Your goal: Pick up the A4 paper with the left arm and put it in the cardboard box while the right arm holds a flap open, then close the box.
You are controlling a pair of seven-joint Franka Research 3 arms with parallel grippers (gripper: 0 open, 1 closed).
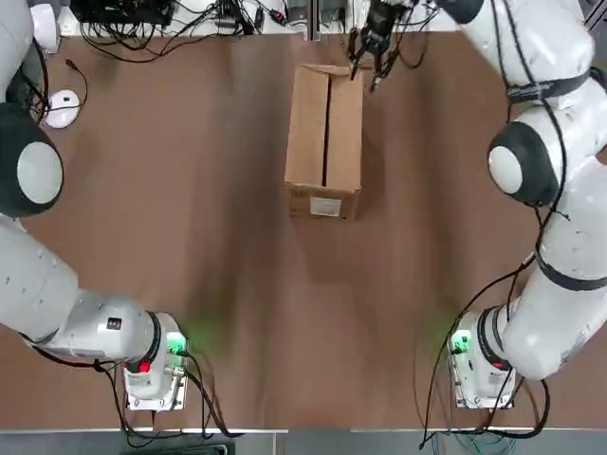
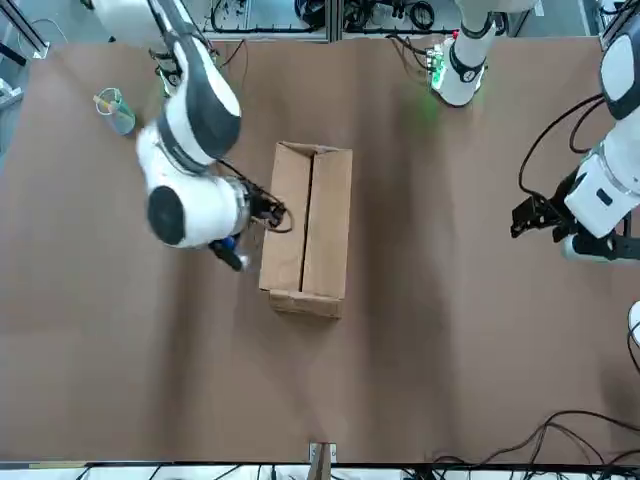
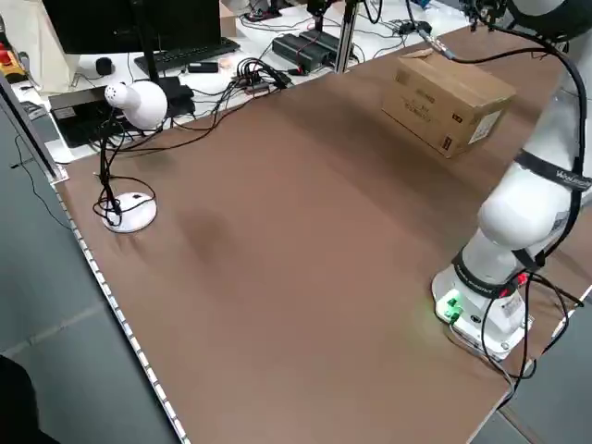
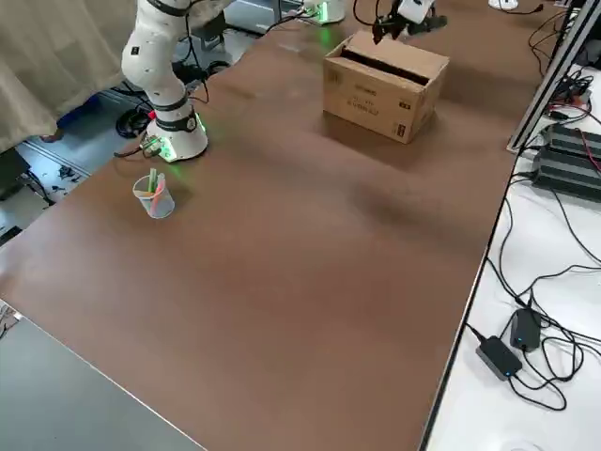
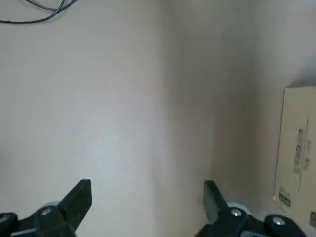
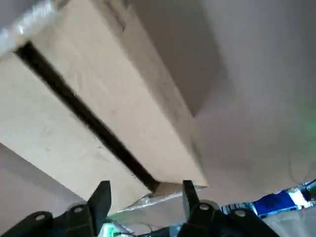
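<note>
Well, at the left side of the top view, a big white robot arm, the left arm (image 1: 38, 284), comes up from the lower left and goes out past the left edge. Its hand, the left gripper (image 5: 148, 185), shows at the right side of the front view, over the table (image 1: 228, 284). The two fingers are wide apart, with just bare table showing between them. The cardboard box (image 1: 308, 123) is well off to the side of these jaws, not between them.

Near the upper left corner of the top view, a round white lamp base (image 1: 64, 109) sits on the table.

Next comes the box, in the upper middle of the top view. It is long and brown, and its small lower end has a white label (image 1: 324, 206). Its two long flaps lie almost flat on top, with a thin dark gap between them. It is too dark in the gap to tell what is inside.

Just to the right of the box's top end is the right gripper (image 1: 365, 76). Its fingers are apart too, and they point down. They are well above the box and don't touch it. The right arm (image 1: 569, 227) fills the right side.

Last, a cup (image 2: 115, 110) with sticks stands at the upper left of the front view.
</note>
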